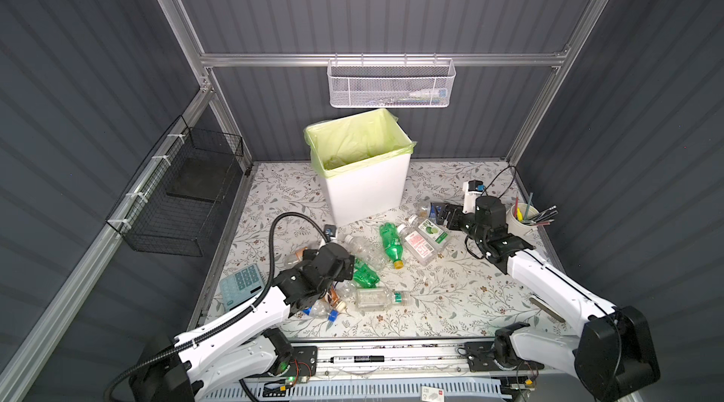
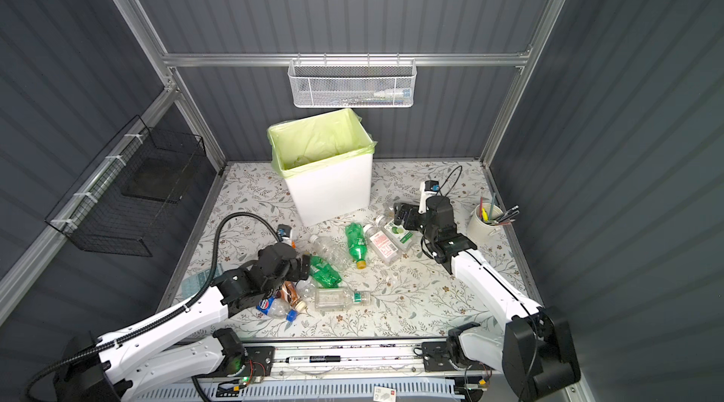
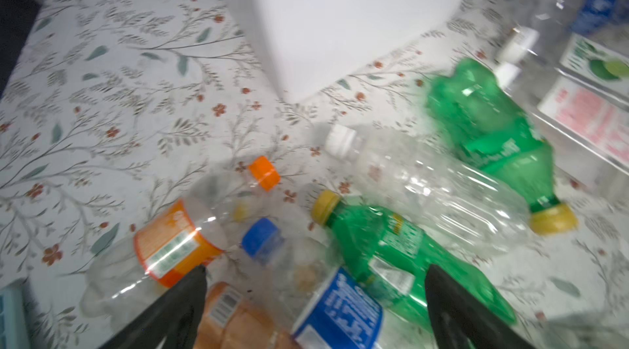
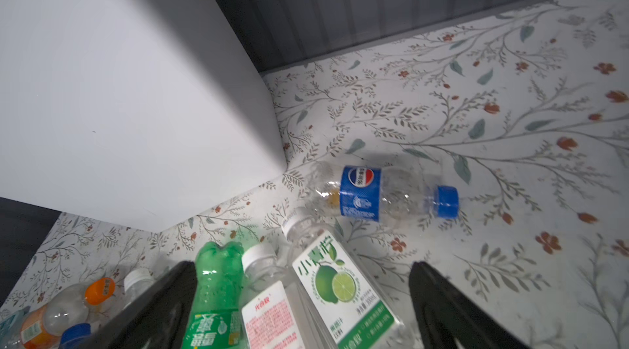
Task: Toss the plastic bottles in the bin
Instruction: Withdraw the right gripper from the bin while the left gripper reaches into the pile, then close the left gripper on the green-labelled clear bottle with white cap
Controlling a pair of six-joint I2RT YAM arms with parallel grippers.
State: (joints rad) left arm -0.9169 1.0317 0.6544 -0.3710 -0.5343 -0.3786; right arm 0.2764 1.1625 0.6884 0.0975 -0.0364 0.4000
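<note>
Partly hidden: plastic bottles are scattered on the floral table in front of the bin; those under the left arm are covered in both top views, and only caps and parts of some bottles are shown.
bin: stood upright at the table's back middle, liner folded over the rim; its top is cut off in both wrist views.
left gripper: jaws spread wide, nothing gripped; poised over a blue-label bottle and a crushed green bottle; touching neither.
brown bottle: cut off by the frame edge.
orange-label bottle: just beside one fingertip; mostly hidden by the arm in the top views.
right gripper: jaws spread wide, nothing gripped; set above the lime-label bottle and pink-label bottle, whose lower ends are cut off.
Pepsi bottle: laid near the bin's corner, clear of the fingers; mostly blocked by the right gripper in the top views.
green bottle: laid beside the pink-label bottle, yellow cap toward the front.
calculator: partly crossed by the left arm's cable.
white mesh basket: contents too small to be named.
</note>
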